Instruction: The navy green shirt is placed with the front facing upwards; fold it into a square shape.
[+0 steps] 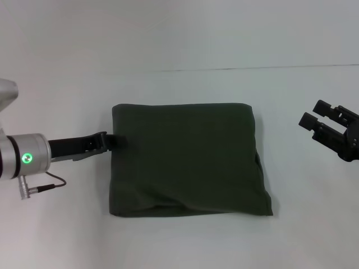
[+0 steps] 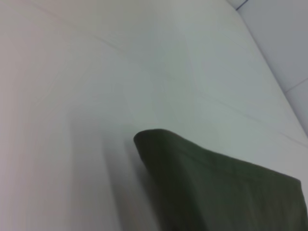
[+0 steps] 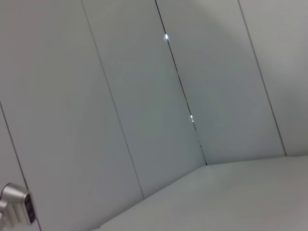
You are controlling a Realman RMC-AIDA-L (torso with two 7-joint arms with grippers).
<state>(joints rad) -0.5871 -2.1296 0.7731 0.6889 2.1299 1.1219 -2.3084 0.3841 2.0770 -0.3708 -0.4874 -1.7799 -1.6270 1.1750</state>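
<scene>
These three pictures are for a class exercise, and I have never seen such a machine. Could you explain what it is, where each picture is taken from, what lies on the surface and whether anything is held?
It is a robot with two arms, each ending in a gripper. The head view looks down from the robot's head at a white table. On it lies the navy green shirt, folded into a rough square, plain side up. The left gripper is at the shirt's left edge; whether it grips the cloth is unclear. The right gripper hangs open off to the right, holding nothing. The left wrist view shows a shirt corner; the right wrist view shows wall panels, table and a silver part of the other arm.
</scene>
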